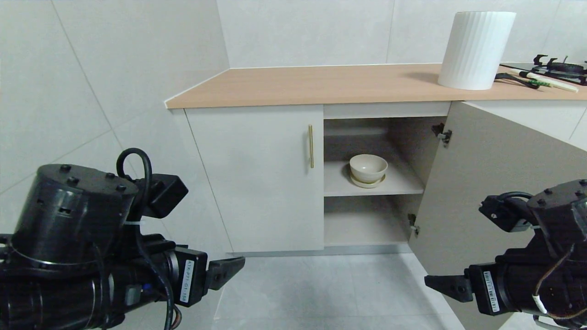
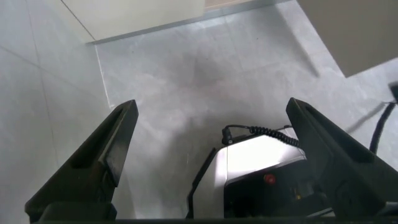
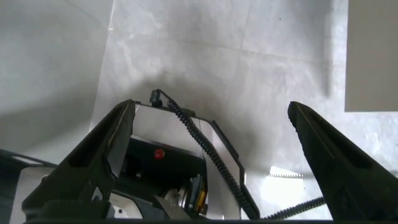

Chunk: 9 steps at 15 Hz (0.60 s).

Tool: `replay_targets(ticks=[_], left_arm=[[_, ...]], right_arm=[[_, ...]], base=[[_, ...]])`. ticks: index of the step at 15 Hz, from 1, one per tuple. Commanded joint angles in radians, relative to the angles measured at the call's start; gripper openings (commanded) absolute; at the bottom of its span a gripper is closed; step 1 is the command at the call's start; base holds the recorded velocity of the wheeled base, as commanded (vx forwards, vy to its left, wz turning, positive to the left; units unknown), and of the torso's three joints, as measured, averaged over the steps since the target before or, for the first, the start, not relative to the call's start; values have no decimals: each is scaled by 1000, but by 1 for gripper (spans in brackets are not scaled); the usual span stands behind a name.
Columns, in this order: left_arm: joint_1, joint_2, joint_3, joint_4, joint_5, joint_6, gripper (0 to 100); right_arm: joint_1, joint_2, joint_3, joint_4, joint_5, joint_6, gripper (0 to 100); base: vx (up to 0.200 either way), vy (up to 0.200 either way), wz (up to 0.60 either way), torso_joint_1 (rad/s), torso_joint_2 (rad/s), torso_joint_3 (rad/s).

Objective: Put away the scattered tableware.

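Low over floor tiles, facing cabinet: left gripper spread wide, holding nothing; right gripper same. Wrist label print too small to read. Right cabinet door stands open beside right arm; left door closed, gold handle vertical. Bowl upright, mouth up, on saucer, middle shelf. Countertop above: 1 ribbed white cylinder, utensils beside it.

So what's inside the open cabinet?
A cream bowl sits on a small plate on the middle shelf. The closed left door hides the other half.
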Motion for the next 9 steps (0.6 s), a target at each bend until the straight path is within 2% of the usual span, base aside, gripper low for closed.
replay_targets(ticks=[1,6,9], left_arm=[[0,1,-1,0,0,-1,100],[0,-4,-3,0,0,-1,100],[0,-4,-3,0,0,-1,100]], right_arm=[[0,-16,3,8,0,0,100],[-1,-173,-5,167,0,-2,100],[-1,-185,23,176,3,0,100]], base=[[0,0,0,0,0,0],[0,0,0,0,0,0],[0,0,0,0,0,0]])
